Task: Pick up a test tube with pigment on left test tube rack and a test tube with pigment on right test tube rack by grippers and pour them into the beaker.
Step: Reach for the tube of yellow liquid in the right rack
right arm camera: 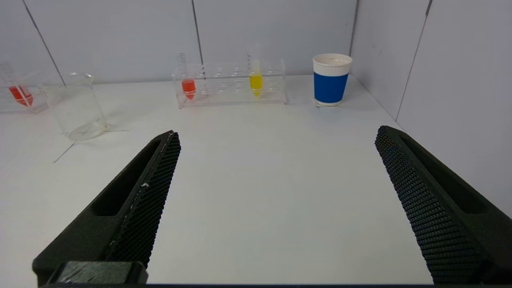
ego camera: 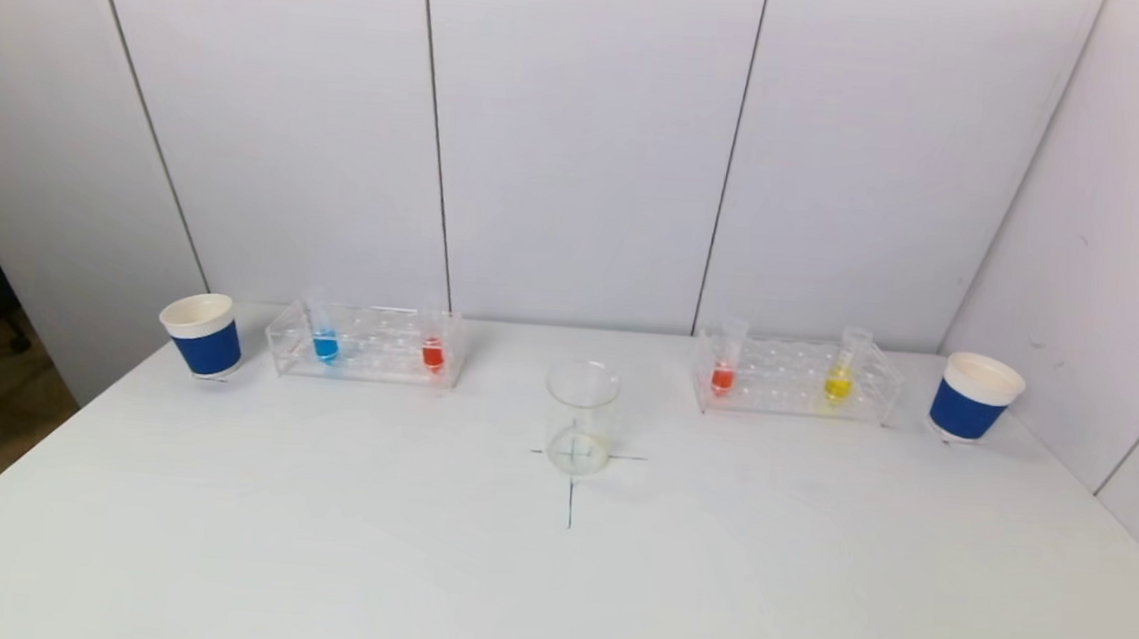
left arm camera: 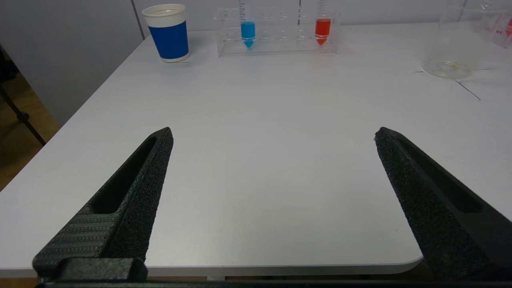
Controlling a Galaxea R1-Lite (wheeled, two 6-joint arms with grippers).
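Left gripper point(left arm camera: 274, 134) and right gripper point(right arm camera: 278, 136) spread wide and holding nothing, at near table point(ego camera: 550, 599) edge, beaker point(ego camera: 580, 417) centred between left rack point(ego camera: 364, 343) and right rack point(ego camera: 794, 377), tubes racked.

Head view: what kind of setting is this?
Likely a staged lab bench: clear test tube racks holding tubes of coloured pigment, a clear glass beaker on a marked cross, and a plain white table.
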